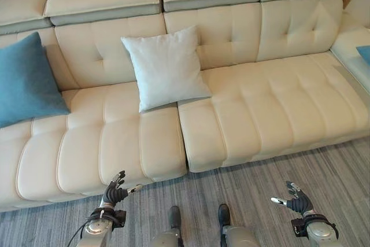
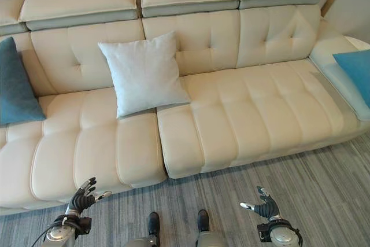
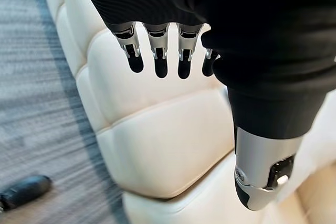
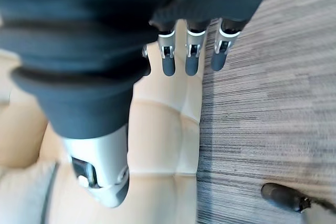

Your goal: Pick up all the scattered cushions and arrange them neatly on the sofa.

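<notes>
- You are facing a long cream leather sofa standing on a grey striped carpet; its tufted back has padded headrests along the top, and a side section runs off at the right end.
- Your left hand hangs low in front of the sofa's front edge, over the carpet, fingers relaxed and spread, thumb apart, holding nothing.
- Your right hand hangs over the carpet to the right, well apart from the left one, fingers loose and straight, thumb out to the side, also empty.
- Outward from the left hand: its wrist view looks past the fingers at the rounded front of a seat pad and the strip of carpet beside it.
- Outward from the right hand: its wrist view looks along the sofa's front edge where it meets the carpet, with a corner of a pale cushion at the picture's lower left.
- On the sofa, the white cushion leans tilted against the backrest, near the seam between the two seat sections, its lower edge on the seat.
- The blue cushion leans against the backrest at the left end, well apart from the white one.
- The right eye view shows much more of a second blue cushion lying on the side section at the far right; the left eye view catches just its corner at the picture's edge.
</notes>
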Robot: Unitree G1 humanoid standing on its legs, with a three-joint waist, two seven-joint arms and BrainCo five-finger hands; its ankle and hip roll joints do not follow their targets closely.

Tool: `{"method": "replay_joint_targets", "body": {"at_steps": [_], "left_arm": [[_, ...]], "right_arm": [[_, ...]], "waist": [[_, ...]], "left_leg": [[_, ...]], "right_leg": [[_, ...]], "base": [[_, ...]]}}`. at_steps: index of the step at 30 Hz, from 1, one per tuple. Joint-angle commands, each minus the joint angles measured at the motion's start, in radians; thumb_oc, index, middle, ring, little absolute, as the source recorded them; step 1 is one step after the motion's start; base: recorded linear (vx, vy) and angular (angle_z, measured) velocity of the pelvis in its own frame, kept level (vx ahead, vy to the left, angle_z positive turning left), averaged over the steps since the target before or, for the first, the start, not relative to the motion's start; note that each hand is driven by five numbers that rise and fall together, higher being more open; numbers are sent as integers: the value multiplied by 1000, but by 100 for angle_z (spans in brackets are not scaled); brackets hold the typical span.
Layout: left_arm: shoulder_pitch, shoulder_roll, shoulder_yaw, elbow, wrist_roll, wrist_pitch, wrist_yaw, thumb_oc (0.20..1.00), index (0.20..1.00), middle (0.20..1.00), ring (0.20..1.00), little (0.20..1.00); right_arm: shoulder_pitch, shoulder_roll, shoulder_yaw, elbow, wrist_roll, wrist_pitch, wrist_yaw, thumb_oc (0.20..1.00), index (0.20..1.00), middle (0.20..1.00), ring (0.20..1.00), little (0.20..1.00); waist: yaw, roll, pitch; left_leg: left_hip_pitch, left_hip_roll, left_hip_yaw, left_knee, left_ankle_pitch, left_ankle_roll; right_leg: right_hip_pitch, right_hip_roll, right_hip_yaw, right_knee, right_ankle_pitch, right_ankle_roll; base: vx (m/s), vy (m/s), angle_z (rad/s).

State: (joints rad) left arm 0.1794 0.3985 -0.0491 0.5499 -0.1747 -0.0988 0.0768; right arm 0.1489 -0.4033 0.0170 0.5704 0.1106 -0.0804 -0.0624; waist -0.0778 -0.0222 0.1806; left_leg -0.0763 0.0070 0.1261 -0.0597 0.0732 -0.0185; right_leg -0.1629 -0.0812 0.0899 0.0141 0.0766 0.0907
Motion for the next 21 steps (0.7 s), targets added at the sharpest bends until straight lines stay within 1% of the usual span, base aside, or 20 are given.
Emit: {"method": "replay_joint_targets", "body": {"at_steps": [1,2,3,4,5,6,7,8,9,11,12,13,14,15,16,17,18,19,20,21], "left_arm": [[-42,42,2,-51,26,-29,2,1000,1000,1000,1000,1000],[-47,43,3,-53,29,-28,11,1000,1000,1000,1000,1000],[-52,44,7,-52,22,-29,16,1000,1000,1000,1000,1000],[-52,48,8,-60,19,-31,20,1000,1000,1000,1000,1000],[-51,53,6,-68,23,-31,20,1000,1000,1000,1000,1000],[-40,61,7,-83,31,-25,15,1000,1000,1000,1000,1000],[-34,65,11,-87,34,-24,13,1000,1000,1000,1000,1000],[-33,65,11,-87,34,-24,13,1000,1000,1000,1000,1000],[-30,65,3,-86,56,-21,2,1000,1000,1000,1000,1000],[-31,52,-11,-77,70,-17,-11,1000,1000,1000,1000,1000],[-39,42,-21,-74,69,-16,-14,1000,1000,1000,1000,1000],[-40,41,-22,-72,69,-17,-14,1000,1000,1000,1000,1000],[-49,33,-36,-71,71,-18,-18,1000,1000,1000,1000,1000],[-56,16,-61,-80,63,-16,-17,1000,1000,1000,1000,1000],[-58,15,-62,-79,63,-16,-17,1000,1000,1000,1000,1000],[-59,4,-69,-81,56,-18,-9,1000,1000,1000,1000,1000],[-60,-2,-78,-84,51,-19,-9,1000,1000,1000,1000,1000],[-56,-7,-87,-88,49,-21,-8,1000,1000,1000,1000,1000],[-52,-12,-92,-91,52,-22,-8,1000,1000,1000,1000,1000],[-48,-16,-95,-92,57,-22,-8,1000,1000,1000,1000,1000]], "right_arm": [[-30,-3,-12,-30,51,-20,-28,1000,1000,1000,1000,1000],[-47,6,-13,-34,62,-24,-37,1000,1000,1000,1000,1000],[-62,13,-11,-46,67,-25,-43,1000,1000,1000,1000,1000],[-78,19,-10,-54,73,-31,-55,1000,1000,1000,1000,1000],[-83,22,-8,-62,78,-34,-62,1000,1000,1000,1000,1000],[-85,25,1,-82,66,-26,-66,1000,1000,1000,1000,1000],[-92,26,10,-87,60,-26,-65,1000,1000,1000,1000,1000],[-91,26,10,-88,60,-26,-65,1000,1000,1000,1000,1000],[-89,26,24,-108,53,-27,-57,1000,1000,1000,1000,1000],[-71,30,24,-108,54,-22,-54,1000,1000,1000,1000,1000],[-66,29,25,-106,56,-25,-56,1000,1000,1000,1000,1000],[-65,28,24,-107,56,-24,-56,1000,1000,1000,1000,1000],[-59,24,25,-110,52,-24,-61,1000,1000,1000,1000,1000],[-54,9,26,-126,52,-25,-67,1000,1000,1000,1000,1000],[-53,8,25,-127,52,-24,-67,1000,1000,1000,1000,1000],[-56,-2,28,-125,49,-23,-70,1000,1000,1000,1000,1000],[-55,-9,26,-131,45,-17,-73,1000,1000,1000,1000,1000],[-51,-11,29,-142,43,-12,-69,1000,1000,1000,1000,1000],[-48,-15,31,-151,41,-14,-65,1000,1000,1000,1000,1000],[-49,-14,33,-155,42,-14,-64,1000,1000,1000,1000,1000]], "waist": [[-31,-30,-12],[-39,-31,-5],[-36,-33,1],[-23,-35,2],[-13,-30,6],[1,-13,-5],[11,-11,-10],[14,-11,-8],[13,-18,-24],[-4,-20,-38],[-18,-18,-42],[-14,-16,-42],[-22,-17,-39],[-27,-14,-26],[-26,-11,-24],[-20,-9,-17],[-13,-11,-10],[-2,-11,-5],[15,-15,0],[30,-29,6]], "left_leg": [[-30,5,-14,115,-150,-6],[-20,12,25,131,-168,2],[-11,23,66,142,-179,6],[-3,37,112,142,-181,7],[19,56,158,138,-186,6],[66,94,230,118,-199,-5],[82,110,274,120,-199,-10],[86,111,277,119,-200,-11],[117,133,351,137,-209,-22],[142,156,391,179,-220,-34],[143,179,401,234,-198,-49],[140,188,403,245,-200,-55],[131,223,401,334,-181,-64],[100,264,353,486,-132,-65],[96,272,350,497,-135,-70],[79,273,311,545,-103,-70],[42,258,264,591,-111,-61],[-10,211,208,606,-144,-44],[-70,145,156,603,-180,-25],[-126,106,145,568,-170,-4]], "right_leg": [[-4,55,1,59,-56,20],[-23,61,14,79,-49,29],[-39,61,5,96,-46,36],[-56,48,-41,104,-42,38],[-56,20,-138,116,-51,36],[-52,-37,-314,151,-85,31],[-49,-69,-403,157,-85,28],[-48,-68,-401,159,-86,28],[-15,-105,-499,136,-88,26],[-6,-86,-452,121,-97,21],[1,-72,-430,110,-100,14],[3,-65,-428,107,-100,11],[19,-47,-410,97,-106,-2],[60,-13,-375,82,-130,-34],[62,-8,-376,81,-131,-37],[78,7,-360,76,-143,-48],[93,14,-341,73,-148,-56],[104,18,-316,74,-155,-58],[126,22,-286,71,-163,-53],[136,15,-267,67,-154,-51]], "base": [[-30,72,-143],[-7,54,-124],[-23,43,-106],[-10,-15,-127],[72,-66,-221],[96,-110,-260],[93,-90,-276],[67,-198,-264],[125,-222,-241],[214,-274,-155],[167,-199,-111],[195,-292,-88],[309,-369,-95],[304,-364,-67],[304,-280,-70],[175,-149,-80],[266,-154,-88],[287,-100,-81],[247,-67,-98],[257,-59,-79]]}}
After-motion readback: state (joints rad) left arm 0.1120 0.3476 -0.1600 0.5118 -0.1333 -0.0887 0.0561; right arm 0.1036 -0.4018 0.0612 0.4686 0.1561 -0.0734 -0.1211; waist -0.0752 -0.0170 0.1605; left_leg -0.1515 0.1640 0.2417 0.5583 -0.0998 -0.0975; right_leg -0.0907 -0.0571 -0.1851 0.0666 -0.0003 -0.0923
